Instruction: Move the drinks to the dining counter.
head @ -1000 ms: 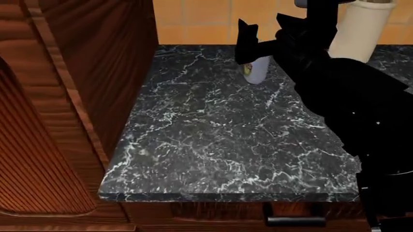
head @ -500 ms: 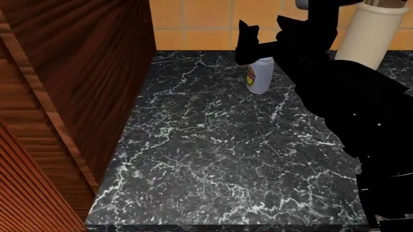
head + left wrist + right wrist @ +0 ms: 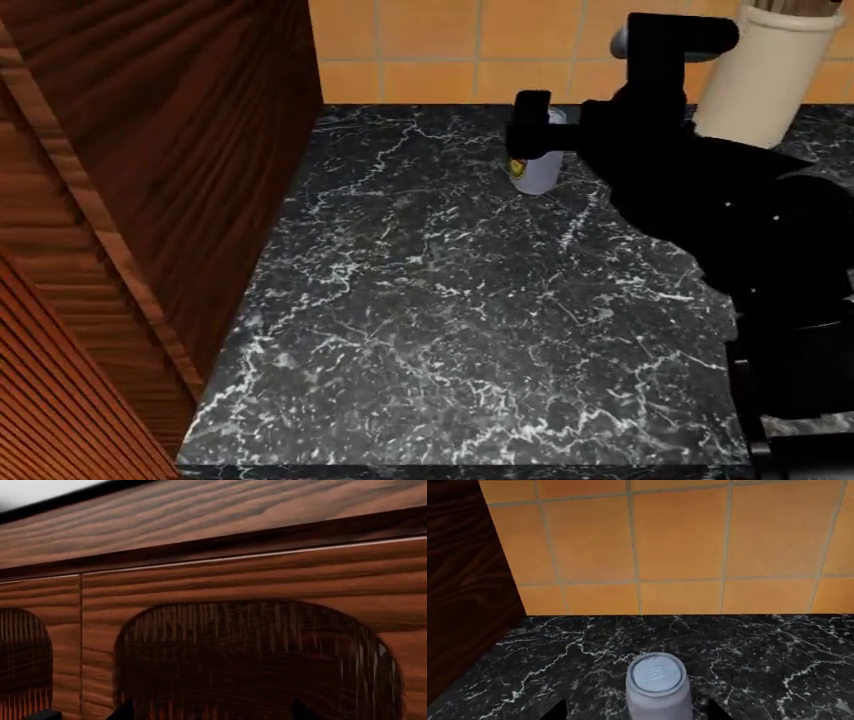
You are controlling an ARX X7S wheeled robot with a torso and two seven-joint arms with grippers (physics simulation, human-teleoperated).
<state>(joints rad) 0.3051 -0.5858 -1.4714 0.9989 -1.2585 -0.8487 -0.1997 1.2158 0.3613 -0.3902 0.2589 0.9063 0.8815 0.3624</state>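
One of the drinks, a small silver can with a red-yellow label, stands upright near the back of a grey-black marble counter. My right gripper is down at the can's upper part. In the right wrist view the can sits midway between the gripper's two fingertips, with a gap on each side: open, not touching. My left gripper is open and empty, facing a dark wood cabinet door. It does not show in the head view. The dining counter is out of view.
A wide beige cylinder stands at the back right, beside my right arm. A tall wooden cabinet side walls off the counter's left edge. An orange tiled wall rises right behind the can.
The head view first shifted forward over the counter. My right gripper then dropped and moved right, so its fingers now straddle the can. The can has not moved.
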